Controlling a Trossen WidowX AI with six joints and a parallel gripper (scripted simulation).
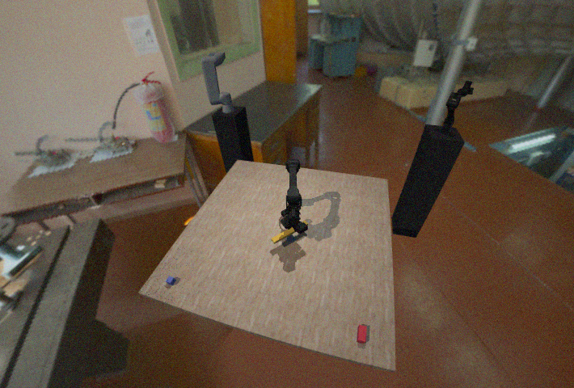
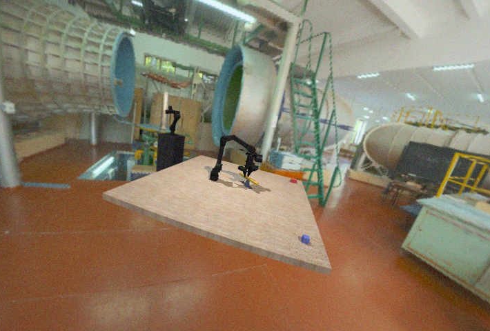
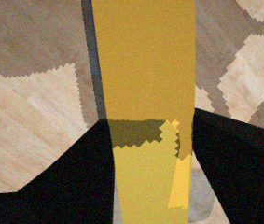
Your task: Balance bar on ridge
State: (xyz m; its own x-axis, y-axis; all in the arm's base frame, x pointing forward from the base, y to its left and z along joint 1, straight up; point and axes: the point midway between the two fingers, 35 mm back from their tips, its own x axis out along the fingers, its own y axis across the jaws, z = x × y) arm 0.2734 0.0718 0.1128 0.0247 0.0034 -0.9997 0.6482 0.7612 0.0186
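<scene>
The yellow bar [image 1: 278,237] [image 2: 253,181] [image 3: 145,61] is held off the table, with its shadow beside it. My gripper [image 1: 293,228] [image 2: 247,175] [image 3: 148,123] is shut on the bar, with one black finger on each side of it in the wrist view. The small dark blue ridge [image 1: 290,239] [image 2: 247,184] stands on the table under the bar, partly covered by bar and shadow. Whether the bar touches the ridge, and whether it is exactly level, I cannot tell.
A small blue block [image 1: 170,280] [image 2: 305,238] lies near one corner of the wooden table [image 1: 251,293] [image 2: 199,207]. A red block [image 1: 361,334] [image 2: 293,181] lies near another corner. Two black pedestals [image 1: 427,178] [image 1: 233,137] with arms on top stand beyond the table.
</scene>
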